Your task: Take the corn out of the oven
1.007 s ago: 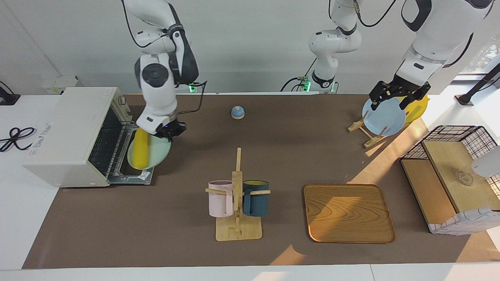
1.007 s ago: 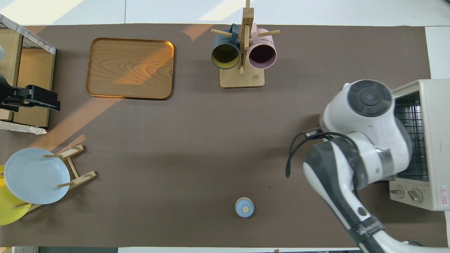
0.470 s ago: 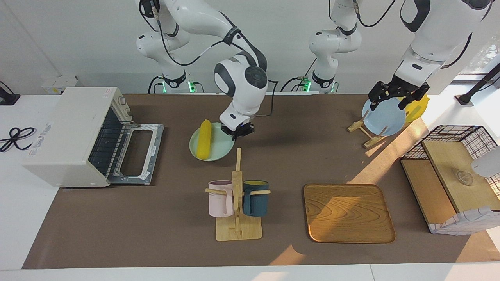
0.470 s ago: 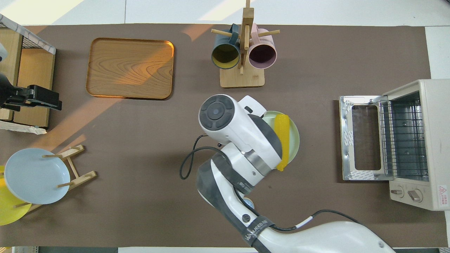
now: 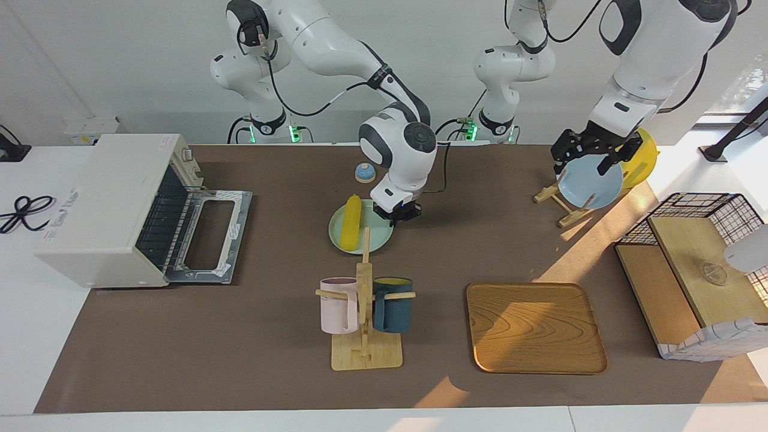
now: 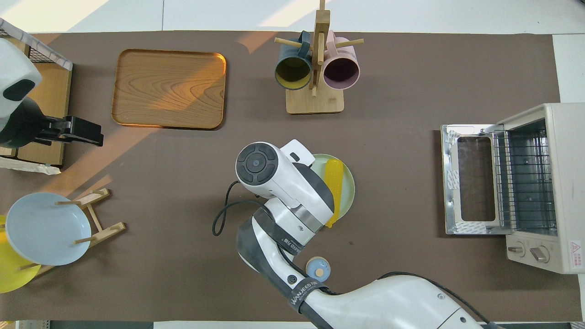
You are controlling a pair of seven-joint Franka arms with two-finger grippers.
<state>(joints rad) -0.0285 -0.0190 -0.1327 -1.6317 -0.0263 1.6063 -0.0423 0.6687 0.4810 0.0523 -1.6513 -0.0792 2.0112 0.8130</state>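
- While you are checking progress, note that the corn [image 5: 351, 222] is already out of the oven [image 5: 114, 204]. It is lying lengthwise on a pale green plate [image 5: 379, 233] near the middle of the table, well apart from the oven.
- The plate is sitting between the small blue bell [image 5: 365, 173] and the mug rack [image 5: 364, 312], nearer to the robots than the rack.
- The oven is standing at the right arm's end of the table. Its door [image 5: 210, 237] is hanging open and flat, and no corn is showing on the wire rack inside.
- The right tool [image 5: 397, 213] is sitting low at the plate's rim, on the side toward the left arm's end. You cannot tell whether its fingers are clamping the rim or letting go.
- The left tool [image 5: 590, 161] is waiting with fingers spread, holding nothing, high above the table.
- Judge the removal as essentially done. What is remaining, at most, is releasing the plate and withdrawing the right arm; the door is not yet closed.
- Compared with one second ago, the plate and corn are no longer over the open oven door. They are now farther along the table toward its middle.
- Over the last half second the plate has been travelling a little farther from the oven, and the bell is showing again in the facing view.
- The left tool has been drifting slightly toward the right arm's end.
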